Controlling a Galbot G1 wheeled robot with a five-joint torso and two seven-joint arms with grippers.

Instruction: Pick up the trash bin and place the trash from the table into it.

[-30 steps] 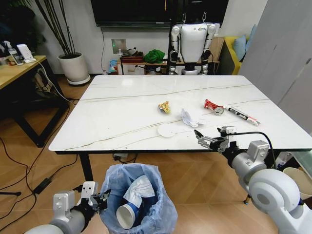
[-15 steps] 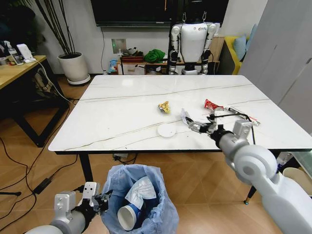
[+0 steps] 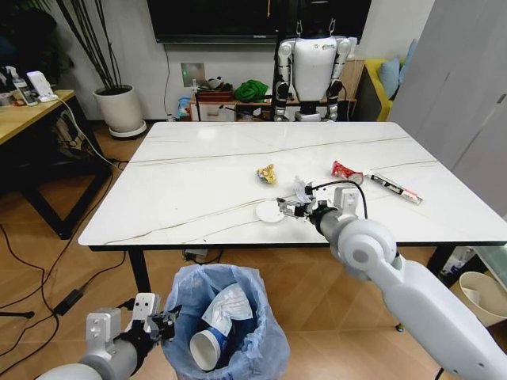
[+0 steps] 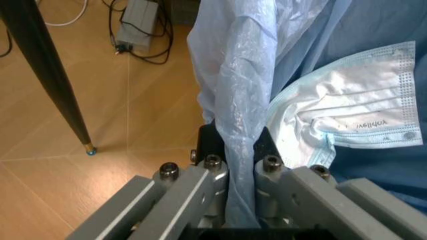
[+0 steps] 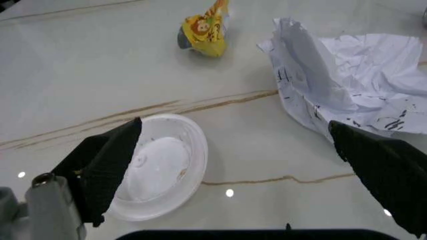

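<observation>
The trash bin (image 3: 247,342), lined with a light-blue bag, hangs in front of the table (image 3: 198,174). My left gripper (image 3: 162,326) is shut on its rim, and the bag (image 4: 237,150) is pinched between the fingers. A paper cup (image 3: 207,348) and a face mask (image 4: 347,120) lie inside. My right gripper (image 3: 289,207) is open low over the table, its fingers (image 5: 107,165) spread between a white lid (image 5: 160,172) and a crumpled white paper (image 5: 347,85). A yellow wrapper (image 3: 267,173), a red can (image 3: 345,171) and a stick wrapper (image 3: 394,187) lie farther back.
A white humanoid robot (image 3: 314,67) stands behind the table. A wooden desk (image 3: 32,111) and a potted plant (image 3: 120,107) are at the left, with cables on the floor. A beige bin (image 3: 479,289) sits at the right near a table leg.
My right arm has swung left and onto the table, from the front edge to the lid and the crumpled paper. The left gripper and the bin have stayed put.
</observation>
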